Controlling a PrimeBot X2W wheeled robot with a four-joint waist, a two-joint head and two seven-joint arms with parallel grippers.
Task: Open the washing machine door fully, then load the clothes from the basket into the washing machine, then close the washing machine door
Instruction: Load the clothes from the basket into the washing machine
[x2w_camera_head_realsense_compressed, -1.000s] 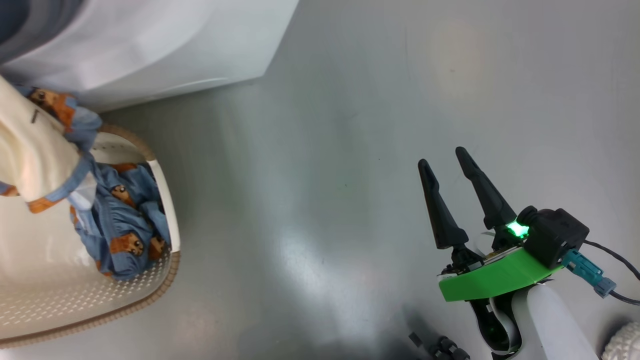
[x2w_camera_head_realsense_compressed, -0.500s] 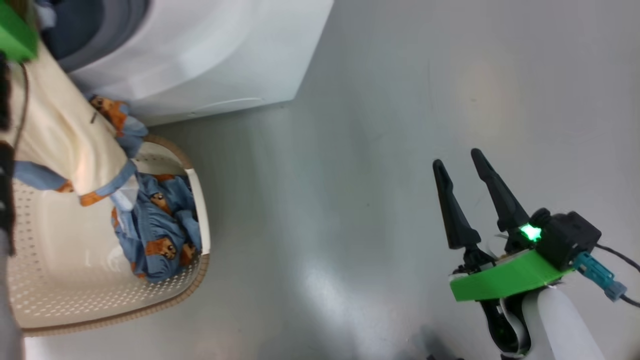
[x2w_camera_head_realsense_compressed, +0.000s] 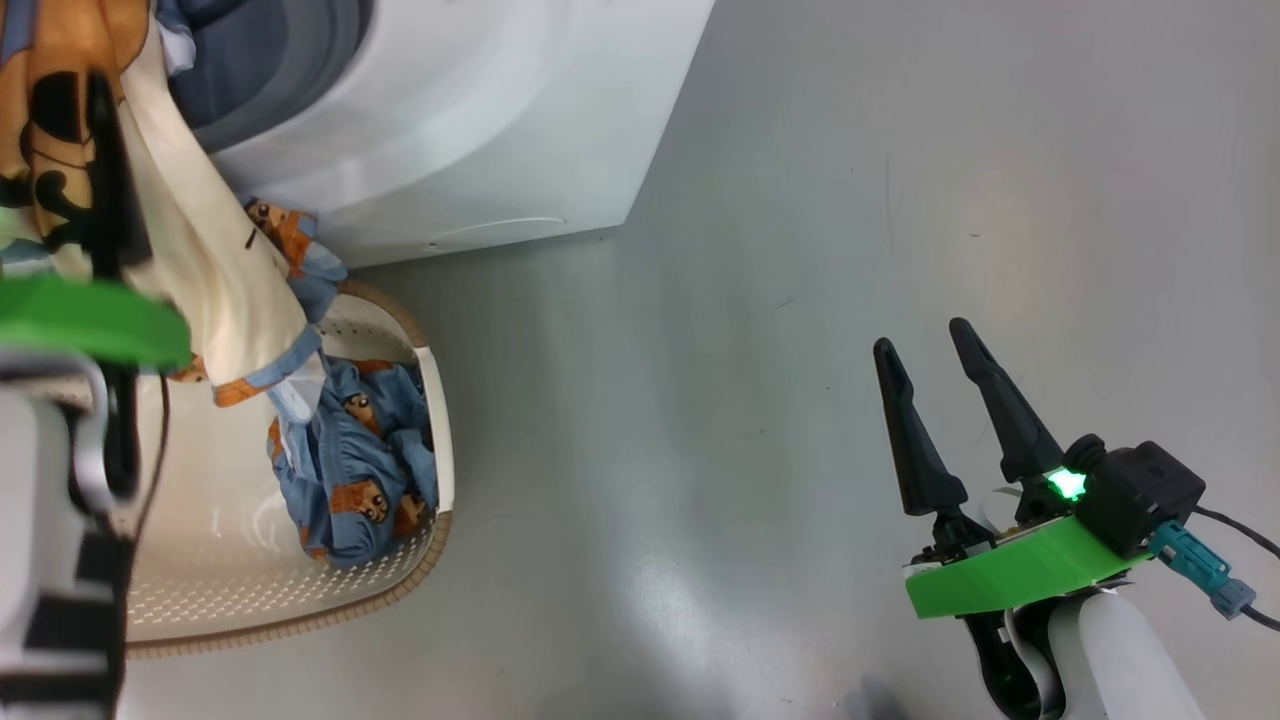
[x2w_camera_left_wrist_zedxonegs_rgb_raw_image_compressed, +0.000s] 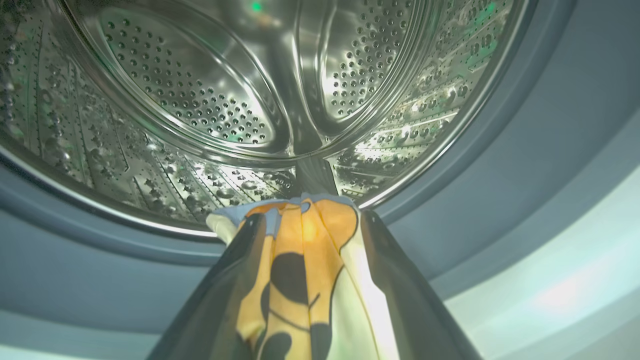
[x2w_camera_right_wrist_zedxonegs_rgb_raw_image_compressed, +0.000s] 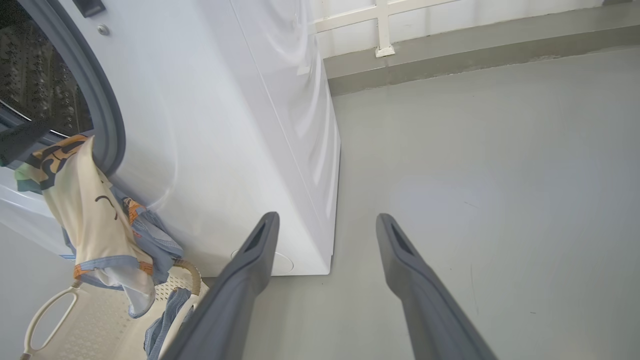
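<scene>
Clothes, small light blue printed garments: 1 cream piece loose between my left pincer's open fingers at the perforated steel drum; more lie unloaded at 3 o'clock in the cream plastic basket; right pincer wide, empty.

Ahead of the left gripper: the drum — bare steel, perforated, mirror-bright, throwing glints. Ringing it, the gasket: grey rubber, matt, smooth.

Loose in that open gripper: a garment, soft cloth, creased, matt, cream with orange print. Its fingers: dark, smooth, faint sheen.

Left of the right gripper: the washing machine casing, white, smooth, glossy. Beneath that gripper, the floor — grey, smooth, satin, soft highlights. Further left, the basket: cream plastic, perforated, slight gloss, brown woven-look rim. In it, the clothes: blue cloth, rumpled, matt.

Behind the right gripper's fingers, the green mount: matt plastic.
</scene>
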